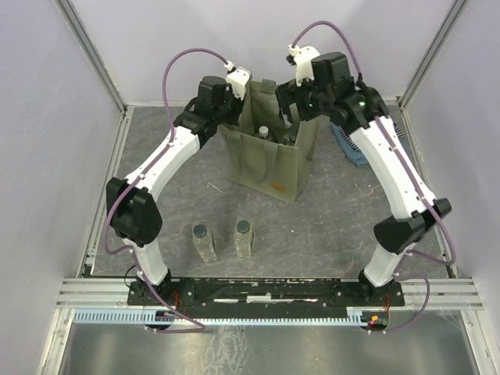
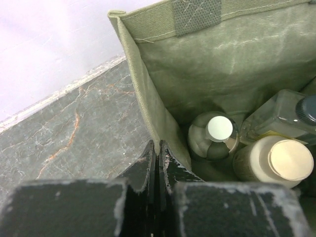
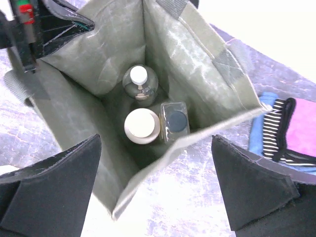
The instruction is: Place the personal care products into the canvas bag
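Personal care products first: three are down inside the canvas bag (image 1: 273, 160), and two are out on the surface (image 1: 328, 219).

On the left, the left hand (image 2: 158, 148) is pinched tight on the rim of the bag's side wall, fingers pressed together on the fabric, and as we read it that pinch is what props the mouth open. In front of the bag, well apart from it, stand the left rectangular bottle (image 1: 203, 241) and the right rectangular bottle (image 1: 244, 237), upright and just beside each other.

From the right wrist view we look down at the nozzle-topped bottle (image 3: 139, 83), the cream jar (image 3: 141, 126) and the dark-capped bottle (image 3: 174, 121), packed close on the bag's floor. The right hand (image 3: 156, 138) hangs over the mouth, spread wide and carrying nothing. The folded cloth (image 3: 291, 133) lies off to its right.

We'd take the nearer right bottle next: grip it across its narrow faces below the cap, carry it upright, and lower it into the free floor space while the left pinch holds steady.
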Controlling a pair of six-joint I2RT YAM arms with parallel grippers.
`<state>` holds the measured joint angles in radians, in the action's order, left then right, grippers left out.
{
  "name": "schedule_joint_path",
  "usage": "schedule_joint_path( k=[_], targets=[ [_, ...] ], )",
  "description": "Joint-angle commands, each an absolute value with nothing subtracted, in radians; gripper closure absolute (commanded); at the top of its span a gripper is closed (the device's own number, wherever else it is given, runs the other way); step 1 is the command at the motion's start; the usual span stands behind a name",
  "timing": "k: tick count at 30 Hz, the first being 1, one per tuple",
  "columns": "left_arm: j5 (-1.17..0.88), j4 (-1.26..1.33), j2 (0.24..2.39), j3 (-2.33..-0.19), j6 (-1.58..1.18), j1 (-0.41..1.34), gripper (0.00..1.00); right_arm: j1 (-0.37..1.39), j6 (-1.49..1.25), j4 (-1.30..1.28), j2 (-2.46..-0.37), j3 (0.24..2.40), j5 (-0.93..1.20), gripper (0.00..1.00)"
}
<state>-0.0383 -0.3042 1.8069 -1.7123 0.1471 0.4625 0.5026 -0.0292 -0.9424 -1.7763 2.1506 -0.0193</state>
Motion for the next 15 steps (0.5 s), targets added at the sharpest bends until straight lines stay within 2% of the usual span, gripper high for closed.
schedule_joint_path(
  k=[1,9,15],
  targets=[
    [-0.062,-0.231,1.822,-1.747,0.132,0.448,0.97,0.535,-0.040,-1.067,-1.709,2.177,-0.095,0.00],
    [-0.060,-0.256,1.833,-1.757,0.136,0.439,0.97,0.732,-0.101,-1.101,-1.579,2.045,-0.123,0.00],
    [-0.102,-0.267,1.829,-1.757,0.107,0.425,0.97,0.849,-0.086,-0.926,-1.408,1.722,0.090,0.00]
  ],
)
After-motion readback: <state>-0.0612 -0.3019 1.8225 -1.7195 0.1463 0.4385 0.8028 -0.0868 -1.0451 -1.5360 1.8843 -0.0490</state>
